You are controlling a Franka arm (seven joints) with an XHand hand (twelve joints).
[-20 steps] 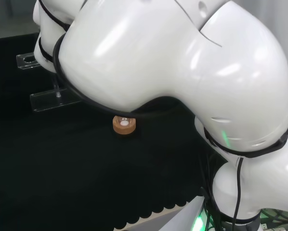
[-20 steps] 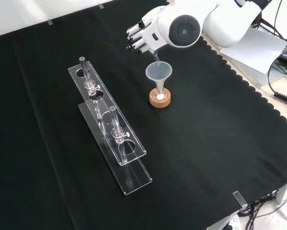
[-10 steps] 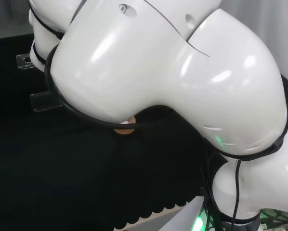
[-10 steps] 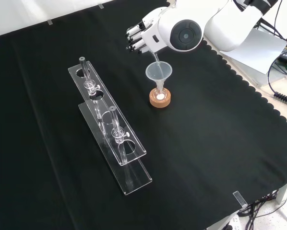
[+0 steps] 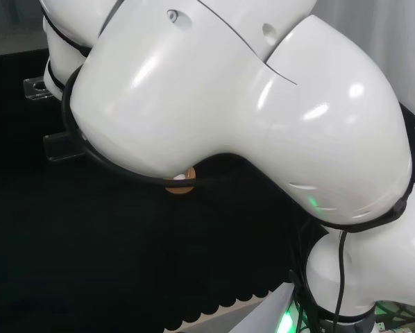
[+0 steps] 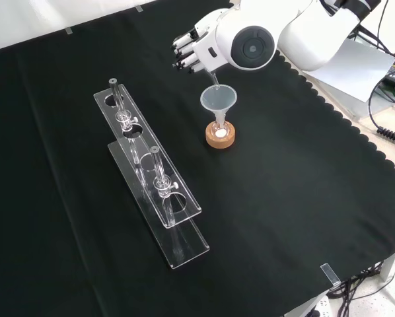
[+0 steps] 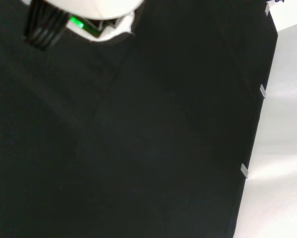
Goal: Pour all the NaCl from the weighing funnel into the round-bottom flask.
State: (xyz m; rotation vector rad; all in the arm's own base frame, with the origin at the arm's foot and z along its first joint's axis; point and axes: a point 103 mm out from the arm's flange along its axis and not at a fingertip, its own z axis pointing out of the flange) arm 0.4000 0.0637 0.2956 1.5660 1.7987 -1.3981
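Funnel [image 6: 218, 100] just below robot hand [image 6: 196, 50]

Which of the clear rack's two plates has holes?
The upper plate in the front view; the other plate lies lower, as the rack's base.

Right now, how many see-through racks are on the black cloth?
1. In the front view, one rack stands on the left; its upper plate sits on posts over its base plate. Clear things are hard to see, so more could be hidden.
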